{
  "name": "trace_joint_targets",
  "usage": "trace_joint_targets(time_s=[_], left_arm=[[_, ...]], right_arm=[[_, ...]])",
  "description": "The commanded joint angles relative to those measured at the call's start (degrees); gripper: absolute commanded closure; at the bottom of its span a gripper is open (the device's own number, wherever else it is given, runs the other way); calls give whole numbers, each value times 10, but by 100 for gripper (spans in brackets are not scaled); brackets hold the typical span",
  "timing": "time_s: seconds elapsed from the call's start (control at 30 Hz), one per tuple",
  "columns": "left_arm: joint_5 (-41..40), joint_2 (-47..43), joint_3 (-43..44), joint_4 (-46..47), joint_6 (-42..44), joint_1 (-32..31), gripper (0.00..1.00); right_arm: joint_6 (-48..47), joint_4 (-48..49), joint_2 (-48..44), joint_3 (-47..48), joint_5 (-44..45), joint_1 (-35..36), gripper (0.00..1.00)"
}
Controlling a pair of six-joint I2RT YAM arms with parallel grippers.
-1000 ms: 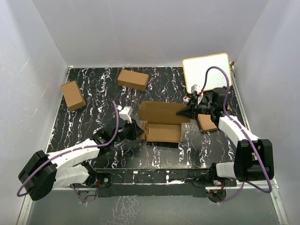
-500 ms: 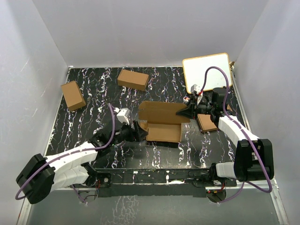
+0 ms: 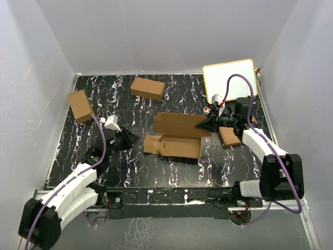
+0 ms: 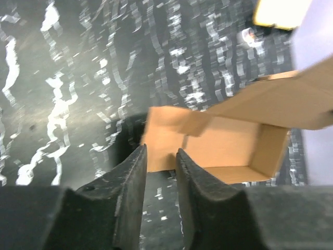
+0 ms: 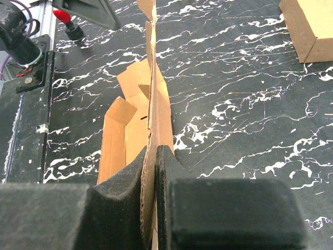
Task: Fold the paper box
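The paper box [image 3: 179,137] lies mid-table as an open brown carton, its long back panel raised and its left end flap [image 3: 152,145] spread flat on the table. My right gripper [image 3: 204,125] is shut on the right end of that raised panel. In the right wrist view the cardboard edge [image 5: 154,88] runs straight up from between the pinching jaws of my right gripper [image 5: 152,156]. My left gripper [image 3: 131,139] sits left of the box and apart from it. Its jaws are narrowly open on nothing in the left wrist view [image 4: 161,153], with the box's open inside [image 4: 223,140] ahead.
Two shorter brown cartons stand at the far left [image 3: 81,105] and far middle [image 3: 148,88]. A white board [image 3: 230,82] lies at the back right. A small brown pile of sheets [image 3: 229,136] sits under the right arm. Grey walls close in three sides.
My left arm has pulled back to the left, away from the box's left end. The left end flap now lies flat outward. The right gripper keeps its hold, unmoved.
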Motion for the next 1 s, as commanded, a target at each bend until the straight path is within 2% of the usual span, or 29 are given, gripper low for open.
trace_joint_targets(time_s=[0.0,0.13,0.27,0.37,0.53,0.8,0.97], left_arm=[[-24,51,20,-72,22,17,76],[-20,114,18,-42,44,21,78],[54,185,2,61,55,23,78],[97,233,3,100,62,24,78],[147,269,0,150,76,26,75],[276,325,-17,264,67,26,73],[316,344,-17,291,57,25,70]], right_arm=[[-24,22,-2,9,-20,-2,92],[-34,14,-2,11,-41,-2,92],[-50,2,-8,13,-59,-2,92],[-51,2,-9,12,-67,-3,92],[-54,2,-12,12,-86,-4,92],[-52,2,-10,13,-85,-4,92],[-53,1,-8,12,-75,-4,92]])
